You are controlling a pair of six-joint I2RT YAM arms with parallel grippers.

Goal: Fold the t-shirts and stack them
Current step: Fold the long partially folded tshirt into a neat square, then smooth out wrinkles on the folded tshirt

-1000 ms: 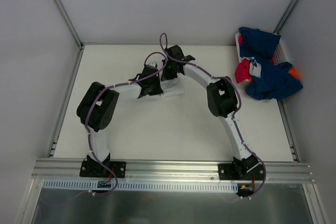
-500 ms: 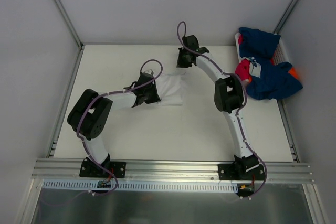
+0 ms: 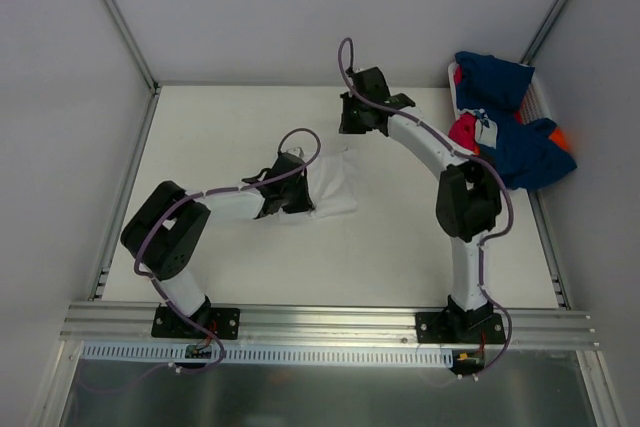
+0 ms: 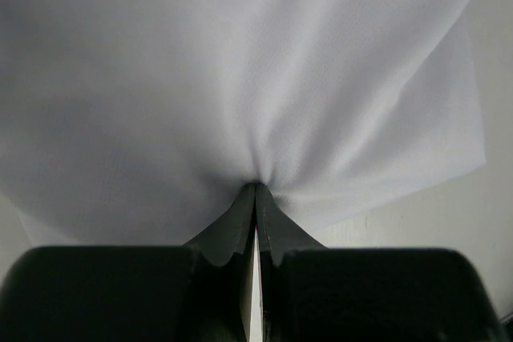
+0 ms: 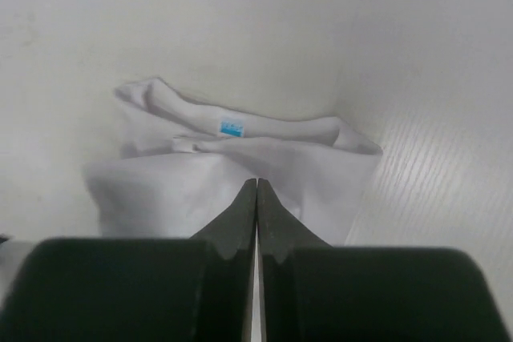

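A plain white t-shirt [image 3: 335, 182] lies bunched on the table, its small blue neck label [image 5: 231, 126] showing in the right wrist view. My left gripper [image 3: 306, 196] is shut on the shirt's front edge; in the left wrist view the cloth [image 4: 240, 78] puckers at the gripper's [image 4: 256, 187] tips. My right gripper [image 3: 348, 126] hangs behind the shirt, shut with nothing in it; its tips [image 5: 256, 182] point toward the white t-shirt [image 5: 200, 182] without touching. More t-shirts, navy blue [image 3: 510, 152], pinkish-red [image 3: 461, 133] and a bit of orange [image 3: 561, 136], are piled at the right.
The coloured pile spills out of a white basket [image 3: 541, 99] in the back right corner. Grey walls and metal rails [image 3: 128, 197] close in the table on three sides. Purple cables loop above both wrists.
Both grippers were at the white shirt a second ago. The right one has let go and pulled back to the far side. The left has dragged the shirt nearer.
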